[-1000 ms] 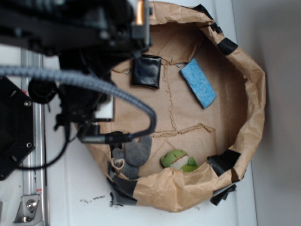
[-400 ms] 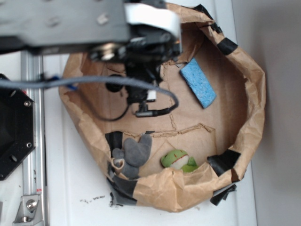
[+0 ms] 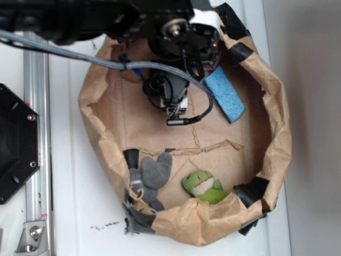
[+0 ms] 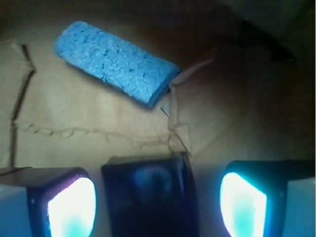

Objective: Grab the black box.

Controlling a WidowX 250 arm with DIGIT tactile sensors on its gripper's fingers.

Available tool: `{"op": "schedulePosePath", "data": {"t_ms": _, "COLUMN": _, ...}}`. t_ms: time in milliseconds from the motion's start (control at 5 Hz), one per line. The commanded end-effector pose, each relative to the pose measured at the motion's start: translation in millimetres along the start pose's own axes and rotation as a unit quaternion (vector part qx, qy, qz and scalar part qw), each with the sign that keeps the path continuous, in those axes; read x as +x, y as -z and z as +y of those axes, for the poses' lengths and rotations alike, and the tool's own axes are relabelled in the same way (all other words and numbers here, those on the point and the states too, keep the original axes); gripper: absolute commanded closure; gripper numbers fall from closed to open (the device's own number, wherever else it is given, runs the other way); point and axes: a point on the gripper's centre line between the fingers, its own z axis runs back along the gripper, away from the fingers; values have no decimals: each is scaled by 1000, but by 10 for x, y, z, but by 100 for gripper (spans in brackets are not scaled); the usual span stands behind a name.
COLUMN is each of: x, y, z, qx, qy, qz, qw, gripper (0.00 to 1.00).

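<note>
Now the robot's gripper (image 4: 157, 197) stands spread wide, its two glowing fingertips (image 4: 71, 207) flanking but not touching the small glossy black box (image 4: 148, 190) lying flat between them on the brown paper basin's floor (image 4: 94, 118), with the blue rectangular sponge (image 4: 116, 61) resting just beyond.

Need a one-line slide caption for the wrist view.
Wrist view: open tool straddling the black box on brown paper, blue sponge lying beyond.
</note>
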Motion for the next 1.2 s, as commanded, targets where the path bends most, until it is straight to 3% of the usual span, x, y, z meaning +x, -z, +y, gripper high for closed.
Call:
{"op": "schedulePosePath", "data": {"t_ms": 0, "x": -121, "y": -122, "z": -632, "qx": 17, "qy": 83, "qz": -25, "qw": 996, "gripper": 0}}
{"op": "schedulePosePath", "data": {"t_ms": 200, "x": -140, "y": -79, "z": -596, "qx": 25, "qy": 75, "qz": -18, "qw": 997, "gripper": 0}}
{"op": "schedulePosePath", "data": {"t_ms": 600, "x": -192, "y": -1, "z": -67, "qx": 34, "qy": 13, "qz": -8, "qw": 999, "gripper": 0}}
{"op": "schedulePosePath", "data": {"t_ms": 1000, "x": -233, "y": -29, "z": 220, "qx": 57, "qy": -21, "qz": -6, "qw": 998, "gripper": 0}}
